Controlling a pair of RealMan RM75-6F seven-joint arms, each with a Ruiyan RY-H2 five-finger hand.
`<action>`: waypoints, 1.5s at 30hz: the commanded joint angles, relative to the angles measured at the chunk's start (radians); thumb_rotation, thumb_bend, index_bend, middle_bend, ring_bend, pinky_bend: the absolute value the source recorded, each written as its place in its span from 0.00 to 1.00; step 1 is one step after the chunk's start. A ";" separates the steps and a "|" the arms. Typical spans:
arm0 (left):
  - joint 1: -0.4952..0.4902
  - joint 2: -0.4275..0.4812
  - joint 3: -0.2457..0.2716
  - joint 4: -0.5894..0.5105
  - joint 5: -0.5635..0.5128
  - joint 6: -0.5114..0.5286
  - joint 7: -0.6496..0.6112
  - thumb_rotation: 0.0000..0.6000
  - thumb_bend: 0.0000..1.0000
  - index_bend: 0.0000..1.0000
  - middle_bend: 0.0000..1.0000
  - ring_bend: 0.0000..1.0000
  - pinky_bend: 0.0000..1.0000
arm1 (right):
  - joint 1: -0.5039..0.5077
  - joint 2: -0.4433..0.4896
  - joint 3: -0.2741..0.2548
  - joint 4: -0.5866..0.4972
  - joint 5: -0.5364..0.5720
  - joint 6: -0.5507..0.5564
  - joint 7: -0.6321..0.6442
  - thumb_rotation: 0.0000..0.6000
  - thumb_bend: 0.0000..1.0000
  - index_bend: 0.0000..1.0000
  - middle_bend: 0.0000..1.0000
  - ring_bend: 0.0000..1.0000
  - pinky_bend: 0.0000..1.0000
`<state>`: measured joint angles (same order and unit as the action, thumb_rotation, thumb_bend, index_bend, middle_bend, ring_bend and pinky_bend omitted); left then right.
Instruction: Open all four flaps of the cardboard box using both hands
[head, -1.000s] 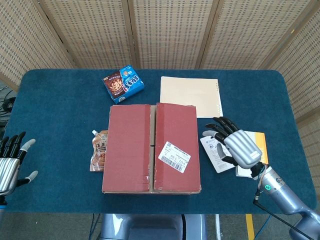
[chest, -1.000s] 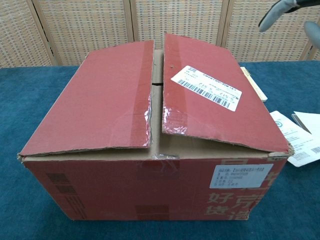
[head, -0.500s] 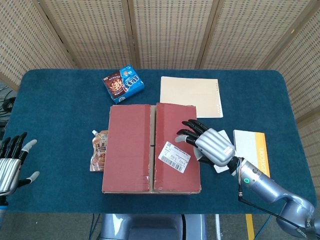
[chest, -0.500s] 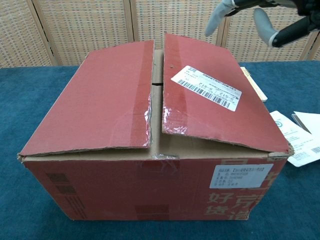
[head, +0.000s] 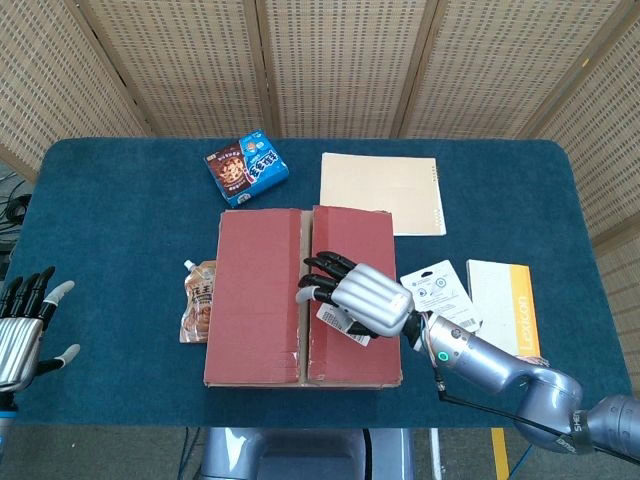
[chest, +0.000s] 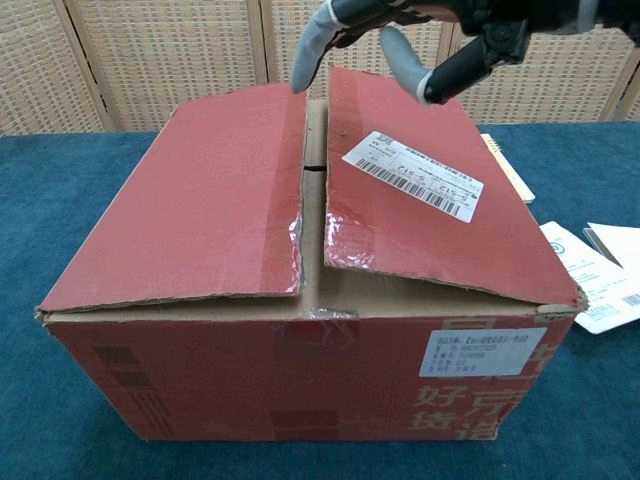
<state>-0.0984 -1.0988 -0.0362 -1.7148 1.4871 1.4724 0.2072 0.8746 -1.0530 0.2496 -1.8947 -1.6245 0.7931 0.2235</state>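
Cardboard box (head: 303, 297) sits mid-table on the blue cloth, near front edge, both red top flaps down w/ a narrow gap along the centre seam. Right flap (chest: 425, 200) lies slightly raised at its inner edge in chest view, left flap (chest: 195, 200) flatter. No flap opened yet, so task looks to be at its very start.

Right hand (head: 358, 297) hangs over the box, fingers spread, holding nothing; fingertips (head: 312, 280) point toward the seam, above the shipping label (chest: 412, 172). Chest view shows them above the seam's far end, one tip close to the left flap's inner edge, contact not certain. Prob. positioned there because the seam gap is the only place to hook under a flap edge.

Left hand (head: 22, 332) well off at table's left edge, apart from the box, fingers spread, empty. Seems parked, waiting its turn on the left flap.

Around the box: sauce pouch (head: 199, 298) just beside its left side, snack packet (head: 247, 168) behind, beige notebook (head: 383, 192) behind-right, white card (head: 438, 291) and yellow-edged booklet (head: 506, 305) to the right.
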 joint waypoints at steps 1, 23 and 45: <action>-0.001 -0.001 0.000 0.002 -0.003 -0.003 -0.001 1.00 0.17 0.14 0.00 0.02 0.00 | 0.022 -0.015 0.005 -0.003 0.022 -0.021 -0.017 1.00 0.98 0.24 0.23 0.00 0.05; 0.005 0.001 0.002 0.015 -0.008 0.002 -0.020 1.00 0.17 0.14 0.00 0.02 0.00 | 0.066 -0.062 -0.042 0.036 0.099 -0.047 -0.062 1.00 0.98 0.24 0.24 0.00 0.05; 0.002 0.005 0.004 0.006 0.001 0.000 -0.023 1.00 0.17 0.14 0.00 0.02 0.00 | 0.038 -0.039 -0.070 0.048 0.098 0.011 -0.086 1.00 0.98 0.24 0.39 0.00 0.05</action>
<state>-0.0963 -1.0934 -0.0322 -1.7087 1.4887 1.4729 0.1843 0.9156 -1.0949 0.1802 -1.8464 -1.5253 0.8000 0.1390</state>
